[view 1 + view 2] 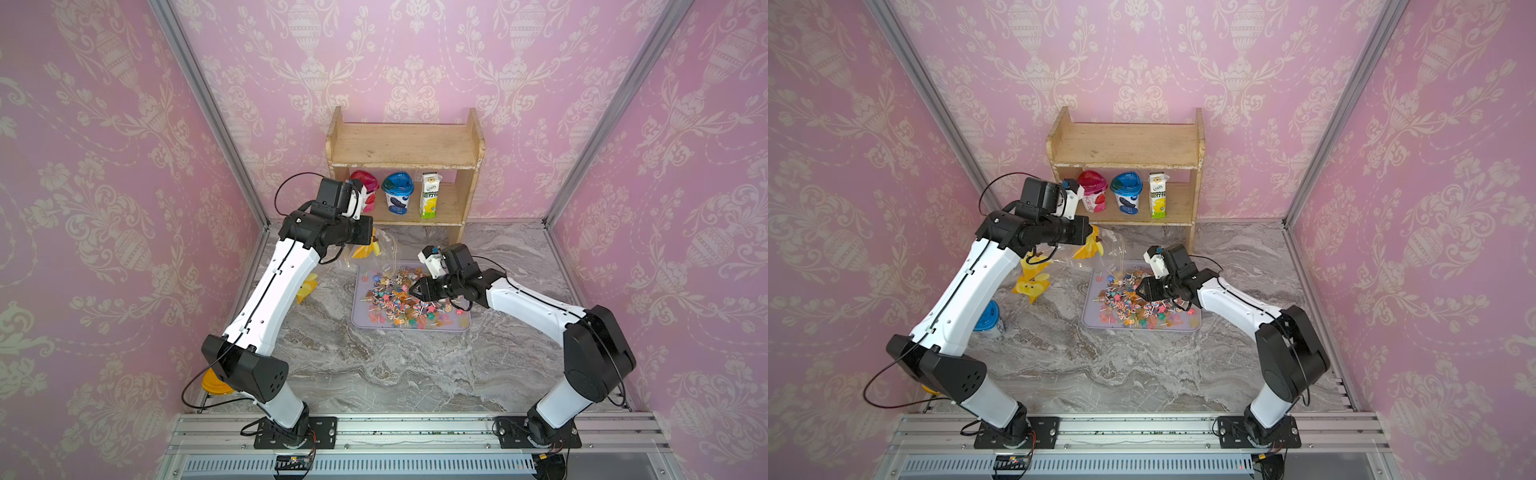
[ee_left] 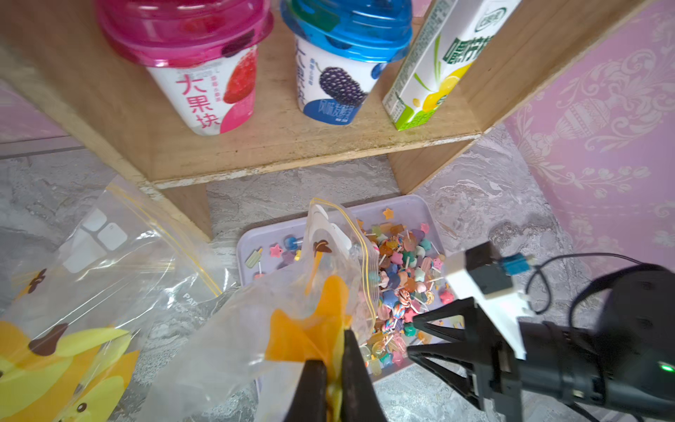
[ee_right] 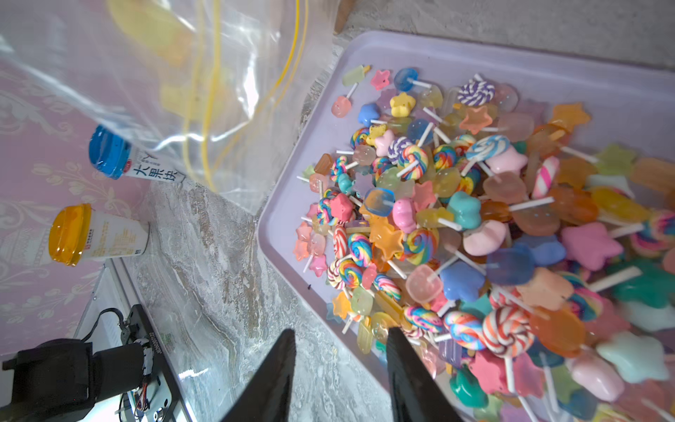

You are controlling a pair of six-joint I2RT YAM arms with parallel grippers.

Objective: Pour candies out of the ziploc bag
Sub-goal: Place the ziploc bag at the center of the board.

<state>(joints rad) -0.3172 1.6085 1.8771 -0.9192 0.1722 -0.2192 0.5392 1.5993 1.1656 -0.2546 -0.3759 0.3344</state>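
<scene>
Left gripper [image 2: 334,350] pinches a printed corner of the bag [image 2: 226,329] aloft, its mouth hanging below at the edge of the tray [image 3: 548,62] where the candies [image 3: 438,219] lie heaped; the right gripper [image 3: 340,330], spread and empty just above them, could sweep some over the rim onto the counter [image 3: 219,255].

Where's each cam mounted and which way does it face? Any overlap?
Top views: high at the front, looking down and back at left arm, right arm, tray, shelf.
Left wrist: on left arm, faces shelf and tray; left claw shut on bag; right claw visible.
Right wrist: on right arm, faces down at candies; open right claw, left arm's base visible.
Shared: all show tray, candies, bag.
</scene>
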